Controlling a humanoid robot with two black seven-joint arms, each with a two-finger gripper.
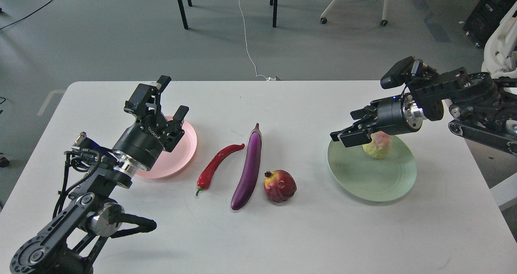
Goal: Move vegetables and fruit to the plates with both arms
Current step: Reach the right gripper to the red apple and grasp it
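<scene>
The bumpy green-yellow, pink-blushed fruit [378,145] rests on the far part of the mint green plate [371,173] at the right. My right gripper [348,129] hangs open and empty above the plate's left rim, just left of that fruit. My left gripper [164,100] is open and empty above the pale pink plate [183,153] at the left. Between the plates lie the red chili pepper [216,166], the purple eggplant [248,169] and the dark red pomegranate [279,186] on the white table [282,233].
Chair and table legs [274,3] stand on the grey floor beyond the table's far edge, with a white cable [246,44] running to it. My left arm's elbow [101,217] lies over the front left of the table.
</scene>
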